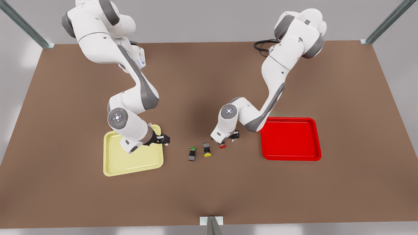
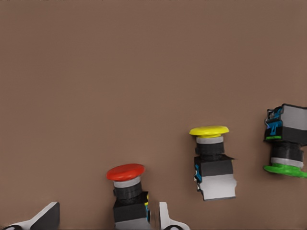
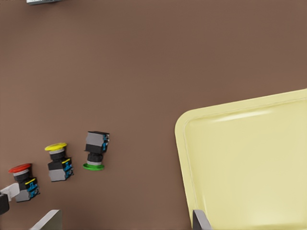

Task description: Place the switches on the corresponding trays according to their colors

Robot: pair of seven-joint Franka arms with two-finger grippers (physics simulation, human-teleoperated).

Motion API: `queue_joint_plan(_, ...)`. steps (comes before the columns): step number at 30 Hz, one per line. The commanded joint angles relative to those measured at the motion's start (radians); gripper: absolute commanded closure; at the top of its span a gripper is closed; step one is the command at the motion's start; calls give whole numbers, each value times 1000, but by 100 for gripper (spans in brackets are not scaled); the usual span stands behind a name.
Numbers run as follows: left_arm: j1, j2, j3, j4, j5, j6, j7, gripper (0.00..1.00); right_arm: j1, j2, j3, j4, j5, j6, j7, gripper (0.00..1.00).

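working red first: red tray [image 1: 290, 156] and yellow tray [image 1: 130, 164] both bare. left gripper [image 1: 227, 139] sits low over the red switch [image 2: 127, 194], jaws open and straddling its body, not clamped. right gripper [image 1: 162, 139] waits open over the yellow tray's corner. yellow switch [image 1: 206, 149] lies on the table between the red one and the green switch [image 1: 192, 153]. next: close, lift, carry to red tray.

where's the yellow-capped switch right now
In the front view the yellow-capped switch lies on the brown table between the two trays, with the green-capped switch on its left and the red-capped switch on its right at the left claw.
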Motion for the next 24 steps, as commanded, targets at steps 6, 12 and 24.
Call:
queue_joint_plan(6,-23,77,8,66,13,3,-29,1,0,1,0,0,0,2,0,0)
queue_joint_plan(12,-29,71,11,69,7,-12,-48,6,2,5,0,1,0,3,0,0)
queue_joint_plan(24,-29,76,11,28,16,3,-154,44,3,8,0,1,-12,2,-2,0)
